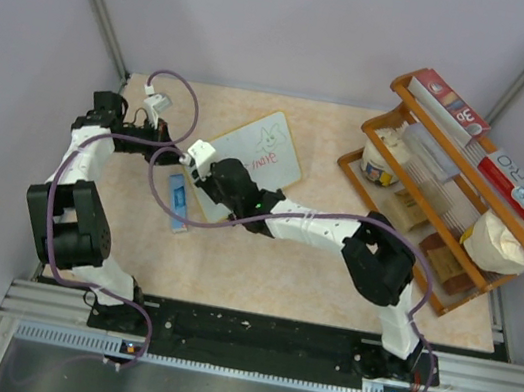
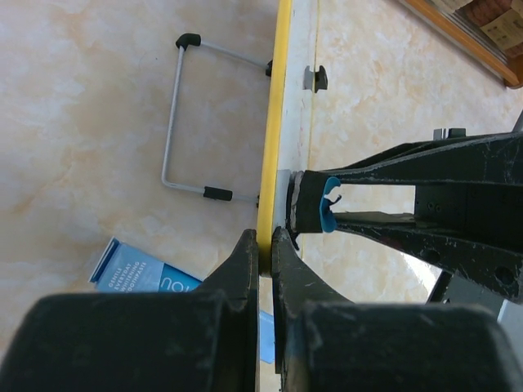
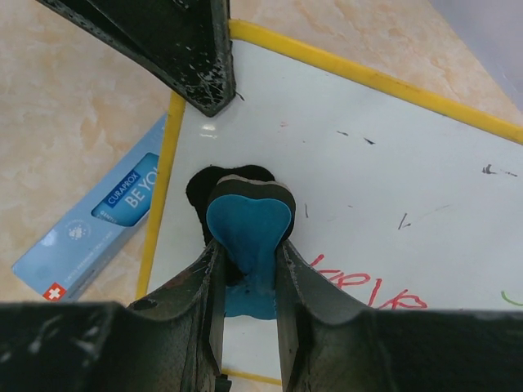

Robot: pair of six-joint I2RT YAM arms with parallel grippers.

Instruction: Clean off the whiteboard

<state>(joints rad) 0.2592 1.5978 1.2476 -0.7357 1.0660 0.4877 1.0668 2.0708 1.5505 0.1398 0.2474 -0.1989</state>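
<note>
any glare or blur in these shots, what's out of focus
Top external: even, soft light, no glare, the whiteboard sharp but its writing tiny. Left wrist: the left gripper is dark and soft near the lens. Right wrist: a small glare spot on the board by its frame; the right gripper around the eraser blurs toward the bottom.

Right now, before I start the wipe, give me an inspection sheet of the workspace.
Surface: beige stone-pattern tabletop, no spills seen.
Job's things: whiteboard, wire stand out behind, red writing and green doodle unerased; blue eraser at its face.
Clutter: blue Curaprox box lying flat beside the board's frame.
Claws: left claw shut on the whiteboard's yellow frame; right claw shut on the eraser.
Cables: purple cables loop along both arms, one sagging by the box.
Surroundings: wooden rack at right holding boxes, a jar, a bag; grey walls.
</note>
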